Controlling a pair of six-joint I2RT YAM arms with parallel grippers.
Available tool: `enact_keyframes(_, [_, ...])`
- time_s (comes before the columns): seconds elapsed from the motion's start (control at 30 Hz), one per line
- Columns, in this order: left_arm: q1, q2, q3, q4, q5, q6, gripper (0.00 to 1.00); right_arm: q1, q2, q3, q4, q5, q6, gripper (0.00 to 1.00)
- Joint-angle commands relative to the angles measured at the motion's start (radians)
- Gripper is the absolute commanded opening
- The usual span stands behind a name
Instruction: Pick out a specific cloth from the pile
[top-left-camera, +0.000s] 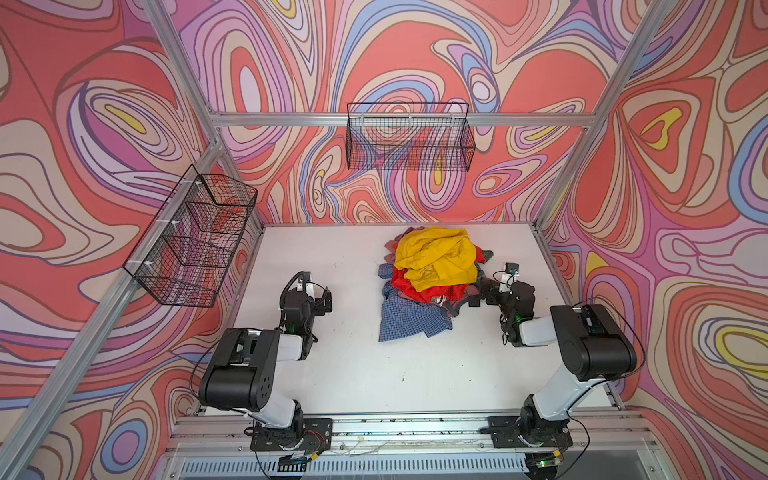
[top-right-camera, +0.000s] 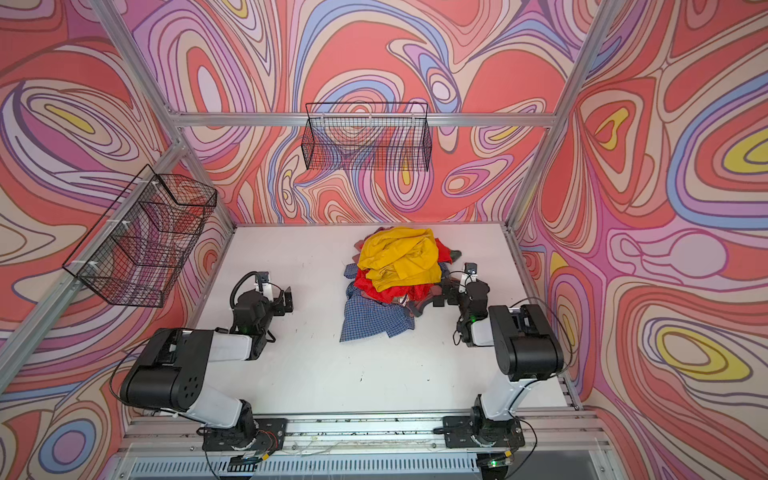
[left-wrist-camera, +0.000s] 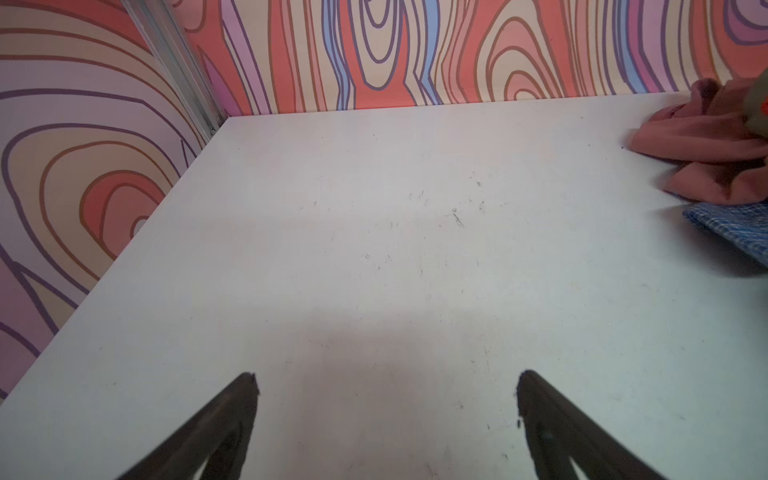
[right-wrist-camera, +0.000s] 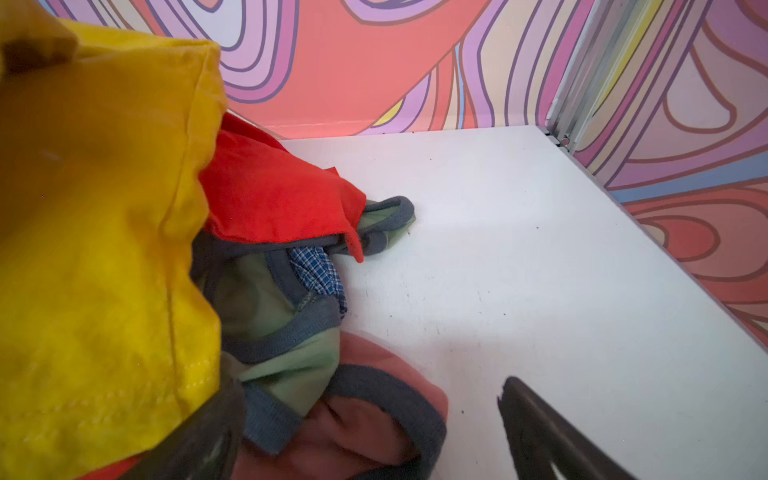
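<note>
You are watching the pile (top-left-camera: 432, 274), a heap of mixed clothes, sitting on the white tabletop (top-left-camera: 353, 365) toward 1 o'clock from its middle in both top views. A big mustard-yellow garment (top-left-camera: 436, 257) is lying on top, over a bright red garment (top-left-camera: 415, 286) and a blue checked shirt (top-left-camera: 407, 320).

The cloth (right-wrist-camera: 361, 436), a dusty pink-mauve soft garment with dark grey-blue trim bands, is poking out at the heap's 4 o'clock edge, beside a pale green garment with grey trim (right-wrist-camera: 291, 361).

The right gripper (right-wrist-camera: 368, 390) is reaching in from 3 o'clock with its fingers spread wide and clamping nothing. The cloth is lying between them at the gripper's 9 o'clock, and one finger is in front of the yellow hem. You cannot tell whether they are touching the fabric.

The left gripper (left-wrist-camera: 386, 376) is hanging well apart at the pile's 9 o'clock, its fingers spread over bare tabletop.
</note>
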Motion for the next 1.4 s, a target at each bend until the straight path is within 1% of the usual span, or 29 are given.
enact_keyframes(0.0, [0.007, -0.002, 0.002, -0.002, -0.013, 0.001, 1.0, -0.002, 0.001, 0.005, 0.012, 0.01, 0.008, 0.98])
enact_keyframes(0.43, [0.006, -0.003, 0.002, -0.004, -0.009, 0.008, 1.0, -0.009, 0.002, 0.008, 0.007, -0.005, 0.015, 0.98])
enact_keyframes(1.37, [0.014, -0.002, 0.012, -0.021, 0.003, 0.001, 1.0, -0.009, -0.003, -0.001, 0.021, 0.004, 0.007, 0.98])
